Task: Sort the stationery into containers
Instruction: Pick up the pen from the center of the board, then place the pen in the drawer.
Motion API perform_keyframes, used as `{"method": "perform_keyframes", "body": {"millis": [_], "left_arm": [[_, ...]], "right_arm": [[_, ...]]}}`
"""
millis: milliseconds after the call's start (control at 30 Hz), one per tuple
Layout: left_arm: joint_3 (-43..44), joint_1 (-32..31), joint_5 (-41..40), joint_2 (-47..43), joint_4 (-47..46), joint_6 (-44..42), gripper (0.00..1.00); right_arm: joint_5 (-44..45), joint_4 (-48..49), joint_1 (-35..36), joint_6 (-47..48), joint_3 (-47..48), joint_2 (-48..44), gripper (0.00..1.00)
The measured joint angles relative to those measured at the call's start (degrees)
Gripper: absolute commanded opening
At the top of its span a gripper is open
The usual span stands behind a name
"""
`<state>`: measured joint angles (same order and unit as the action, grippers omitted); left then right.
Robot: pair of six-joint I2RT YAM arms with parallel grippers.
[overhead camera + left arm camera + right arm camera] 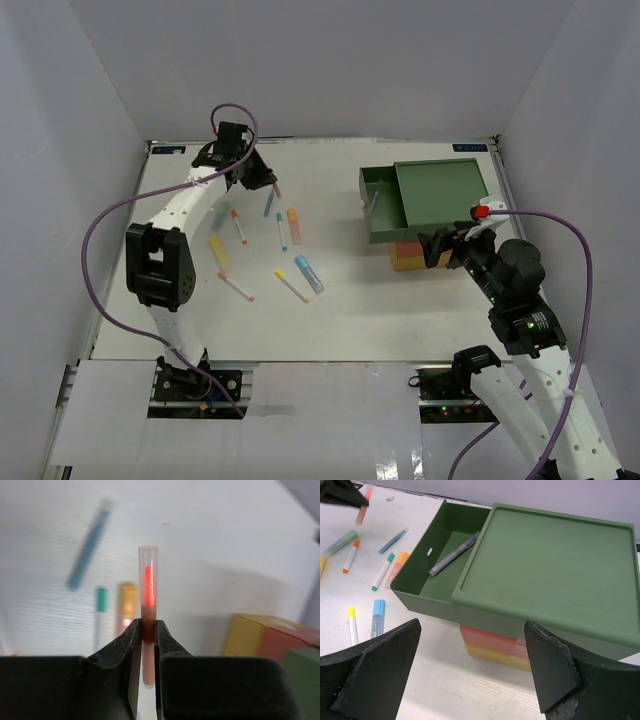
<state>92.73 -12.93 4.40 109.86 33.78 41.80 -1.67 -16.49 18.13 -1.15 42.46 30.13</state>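
Tabletop [400, 310] separated the green drawer [420, 600], open on its left side, from the left gripper [148, 625], which hung well to the drawer's left, clamped on a red pen [148, 585] whose long axis ran crosswise to its fingers. The right gripper [445, 245] sat just beside the drawer, jaws apart and empty. Loose pens [283, 230] lay left of the drawer, and a grey marker [454, 554] lay inside it.

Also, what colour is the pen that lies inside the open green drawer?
Grey, slightly purplish; the pen shows best in the right wrist view.
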Motion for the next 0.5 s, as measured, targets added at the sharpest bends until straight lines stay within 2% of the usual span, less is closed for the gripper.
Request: {"method": "perform_keyframes", "body": {"millis": [200, 333, 500], "left_arm": [[4.5, -8.04, 9.29, -8.09, -7.45, 1.53, 0.01], [7.48, -14.78, 12.66, -8.22, -11.89, 4.2, 0.03], [9.7, -20.83, 12.9, -6.27, -14.16, 7.21, 0.06]], "right_arm": [[0.02, -0.15, 0.0, 0.0, 0.39, 0.61, 0.9], [0.11, -0.59, 0.0, -0.02, 1.05, 0.96, 0.9], [0.24, -1.18, 0.0, -0.02, 2.16, 0.94, 0.9]]}}
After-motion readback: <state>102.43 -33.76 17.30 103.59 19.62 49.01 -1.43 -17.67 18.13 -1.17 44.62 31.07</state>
